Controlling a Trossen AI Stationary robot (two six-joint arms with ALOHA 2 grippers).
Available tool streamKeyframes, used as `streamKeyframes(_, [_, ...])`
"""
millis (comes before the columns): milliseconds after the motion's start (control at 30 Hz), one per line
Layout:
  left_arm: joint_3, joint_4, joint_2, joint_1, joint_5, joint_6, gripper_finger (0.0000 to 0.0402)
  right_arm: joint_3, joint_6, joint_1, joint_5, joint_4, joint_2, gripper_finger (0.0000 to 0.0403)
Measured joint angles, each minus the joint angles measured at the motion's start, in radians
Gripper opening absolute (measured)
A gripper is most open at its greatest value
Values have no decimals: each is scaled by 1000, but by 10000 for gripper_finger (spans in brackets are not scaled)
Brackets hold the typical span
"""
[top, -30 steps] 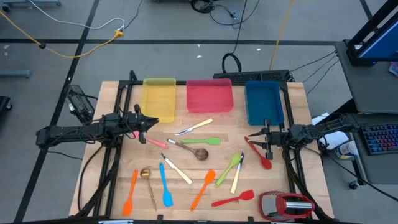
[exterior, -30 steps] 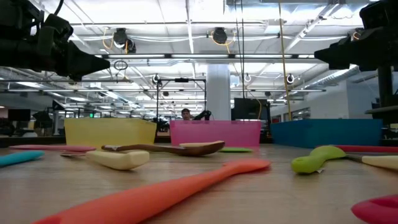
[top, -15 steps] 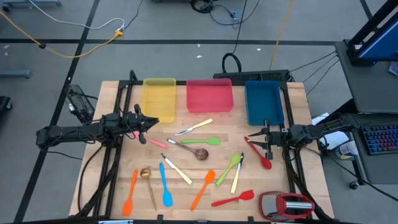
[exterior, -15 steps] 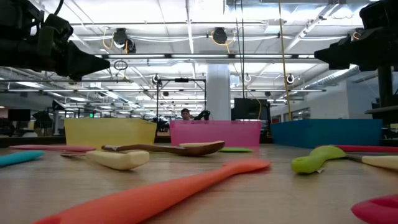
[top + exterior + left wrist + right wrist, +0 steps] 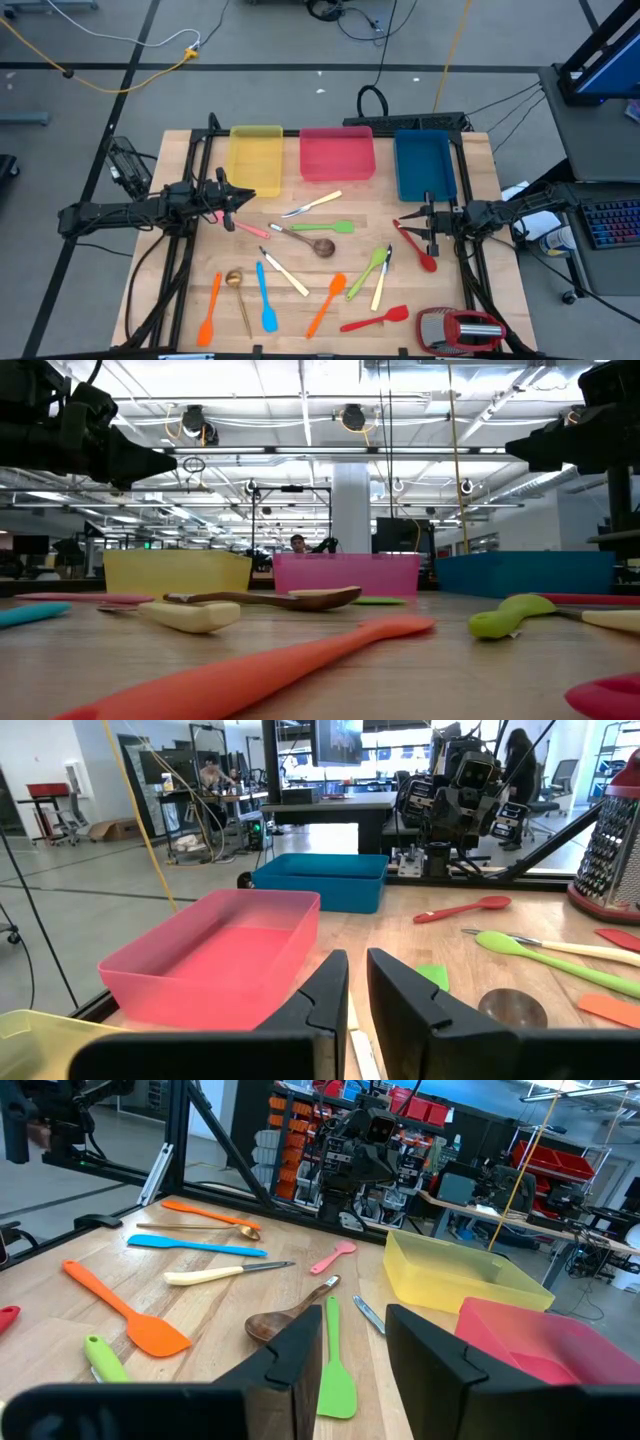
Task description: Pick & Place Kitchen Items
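Note:
Several slim kitchen items lie flat on the wooden table (image 5: 180,260): orange spatulas (image 5: 209,310) (image 5: 327,303), a blue spatula (image 5: 265,297), a gold spoon (image 5: 236,285), cream-handled knives (image 5: 287,274) (image 5: 312,205), a wooden spoon (image 5: 310,240), a green spatula (image 5: 325,227), a green spoon (image 5: 368,270), a red spatula (image 5: 375,319), a red spoon (image 5: 415,245) and a pink spatula (image 5: 240,228). My left gripper (image 5: 243,200) (image 5: 357,990) hangs level above the table's left side, its fingers a narrow gap apart, holding nothing. My right gripper (image 5: 408,220) (image 5: 353,1350) hangs level over the right side, open and holding nothing.
A yellow tray (image 5: 256,150), a pink tray (image 5: 337,153) and a blue tray (image 5: 424,165) stand in a row along the far edge. A red-and-silver grater (image 5: 460,328) lies at the near right corner. Black frame rails run along both table sides.

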Motion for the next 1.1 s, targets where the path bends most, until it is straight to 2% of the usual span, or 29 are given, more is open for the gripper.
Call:
streamKeyframes(533, [0,0,0,0,0,0,47,0,0,0,0,0,0,105])
streamKeyframes(1100, [0,79,0,0,0,2,47,0,0,0,0,0,0,105])
